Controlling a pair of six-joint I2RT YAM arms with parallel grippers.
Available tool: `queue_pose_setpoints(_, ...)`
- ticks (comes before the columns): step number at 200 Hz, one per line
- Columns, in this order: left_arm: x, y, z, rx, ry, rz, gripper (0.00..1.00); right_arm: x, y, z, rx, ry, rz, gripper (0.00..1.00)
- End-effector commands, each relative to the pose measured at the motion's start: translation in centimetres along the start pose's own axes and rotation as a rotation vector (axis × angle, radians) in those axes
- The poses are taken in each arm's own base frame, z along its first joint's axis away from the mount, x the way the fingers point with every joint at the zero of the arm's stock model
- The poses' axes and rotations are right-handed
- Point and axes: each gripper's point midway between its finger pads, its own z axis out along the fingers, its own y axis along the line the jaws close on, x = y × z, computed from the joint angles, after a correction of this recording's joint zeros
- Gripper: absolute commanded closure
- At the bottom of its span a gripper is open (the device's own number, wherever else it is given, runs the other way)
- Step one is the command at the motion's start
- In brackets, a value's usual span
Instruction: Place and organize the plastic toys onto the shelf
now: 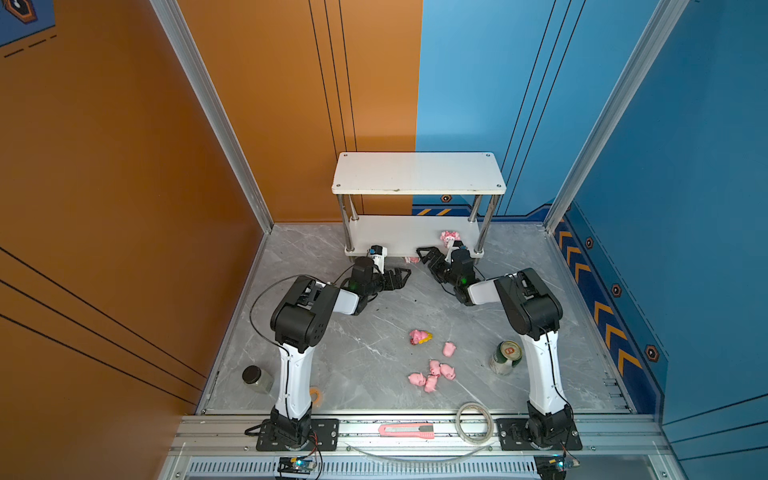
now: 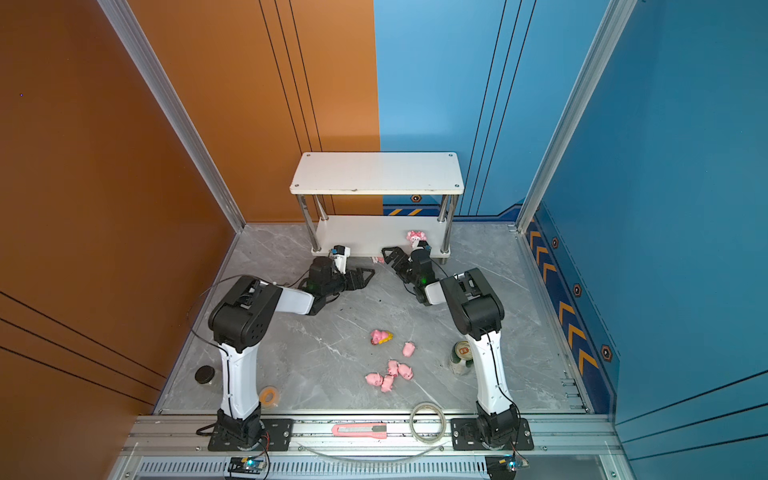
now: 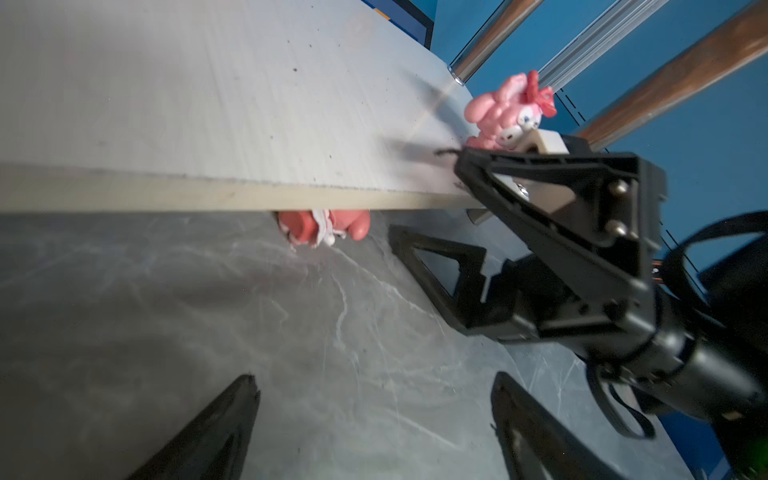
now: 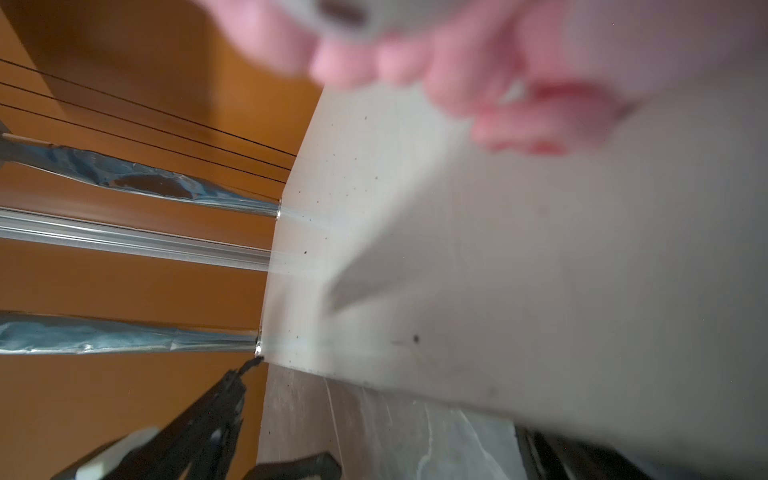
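Both end effectors (image 1: 404,277) (image 1: 424,258) gape low, facing the shelf (image 1: 415,174).

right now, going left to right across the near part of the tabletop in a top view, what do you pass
black-lidded jar → orange tape roll → pink pigs → green can

My left claw (image 1: 403,277) and right claw (image 1: 424,261) are black, the shelf (image 1: 417,172) white, the pigs (image 1: 434,368) pink, the table (image 1: 332,353) grey with pale veins.
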Motion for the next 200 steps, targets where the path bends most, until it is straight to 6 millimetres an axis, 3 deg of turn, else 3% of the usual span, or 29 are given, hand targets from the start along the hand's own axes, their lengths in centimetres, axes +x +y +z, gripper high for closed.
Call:
queue_pose_setpoints(1,-0.7,-1.2,-2.2,0.009,-0.058,0.012,0.11,1.0,-2.5,1.6,0.086,-0.030,0.021,0.00)
queue_pose_setpoints(54,1.7,-0.9,-6.1,-0.016,-0.036,-0.005,0.11,0.4,-2.8,2.7,0.118,-0.128,0.017,0.00)
queue_pose_setpoints(114,3.0,-1.1,-7.8,-0.010,-0.023,-0.014,0.11,0.8,-2.7,4.5,0.116,-0.146,0.018,0.00)
queue_pose_setpoints(163,3.6,-0.6,-9.0,-0.024,-0.021,-0.020,0.11,2.5,-1.3,6.4,0.071,-0.090,0.010,0.00)
queue_pose_setpoints(200,3.6,-0.2,-9.8,-0.038,-0.031,-0.020,0.11,4.5,-0.5,6.8,0.049,-0.031,0.002,0.00)
